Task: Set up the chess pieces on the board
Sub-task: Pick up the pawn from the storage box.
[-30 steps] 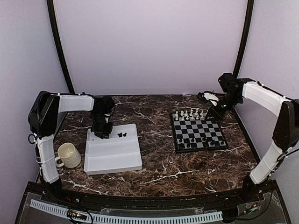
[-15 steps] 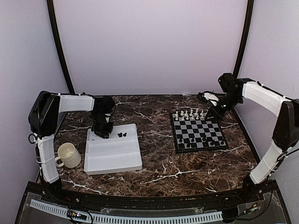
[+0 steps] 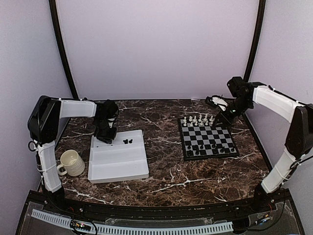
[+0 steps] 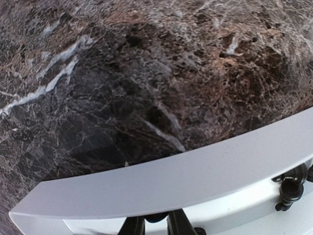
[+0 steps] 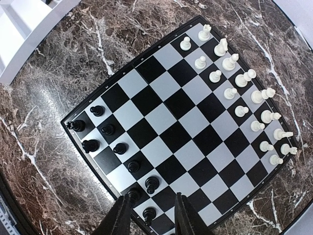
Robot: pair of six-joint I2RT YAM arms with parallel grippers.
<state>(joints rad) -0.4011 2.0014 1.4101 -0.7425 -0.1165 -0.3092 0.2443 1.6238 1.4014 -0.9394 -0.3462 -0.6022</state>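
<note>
Brown veined marble forms the surface [image 3: 164, 125] that carries everything I see. On it the board [image 3: 208, 139] lies flat. Along the board's far edge, white chess pieces [image 3: 198, 119] fill two rows. Along its near edge, black chess pieces [image 3: 204, 149] only partly fill the two rows there. Well to the left of the board sits a white tray [image 3: 117, 166], and a few loose black pieces [image 3: 127, 142] lie in the tray's far compartment. A cream mug [image 3: 72, 163] stands farther left of the board than the tray does, just beside the tray.

The right arm [image 3: 274, 100] reaches over the board's far right corner. From its wrist camera I see the right jaws standing part-way apart above the board, the right fingers [image 5: 120, 218] clear of every piece and holding nothing.

The left arm [image 3: 73, 108] bends down at the tray's far left corner. From its wrist camera I see the left jaws standing narrow just inside the tray's rim. A dark shape sits between the left fingers [image 4: 131, 226], cut off by the lower edge of the view. I cannot tell whether they grip it.
</note>
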